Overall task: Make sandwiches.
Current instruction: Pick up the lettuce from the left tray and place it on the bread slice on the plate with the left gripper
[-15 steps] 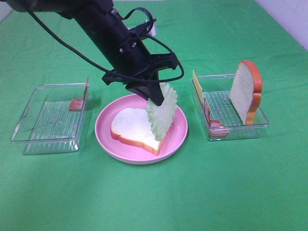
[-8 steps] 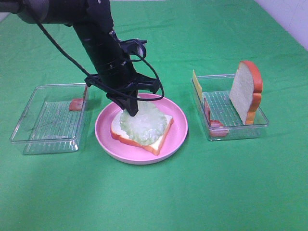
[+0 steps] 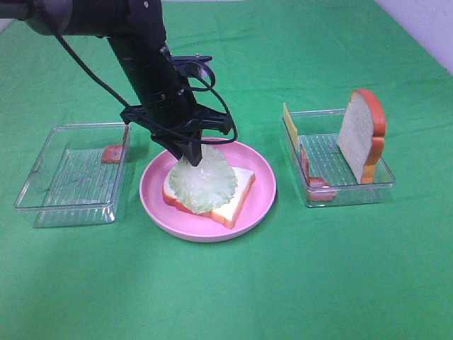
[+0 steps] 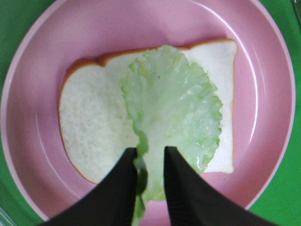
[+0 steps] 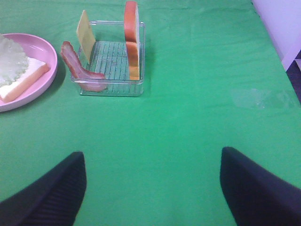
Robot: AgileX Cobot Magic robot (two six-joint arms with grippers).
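A white bread slice (image 3: 237,195) with orange-brown crust lies on the round pink plate (image 3: 263,185). A pale green lettuce leaf (image 3: 202,180) rests on it, its stem end still raised. My left gripper (image 3: 192,157) is slightly open and opening at that stem, just above the plate's far side. In the left wrist view the fingers (image 4: 117,188) are slightly apart at the lettuce (image 4: 178,103) over the bread (image 4: 89,122). My right gripper (image 5: 153,157) is open and empty over bare green cloth, out of the exterior view.
A clear tray (image 3: 343,195) right of the plate holds an upright bread slice (image 3: 362,134), a yellow cheese square (image 3: 289,127) and a bacon strip (image 3: 311,177). A clear tray (image 3: 71,180) on the left holds a bacon piece (image 3: 112,152). Green cloth covers the table.
My left gripper carried the hanging lettuce leftward and lowered it onto the bread. The leaf now lies mostly flat on the slice. The trays and plate have not moved.
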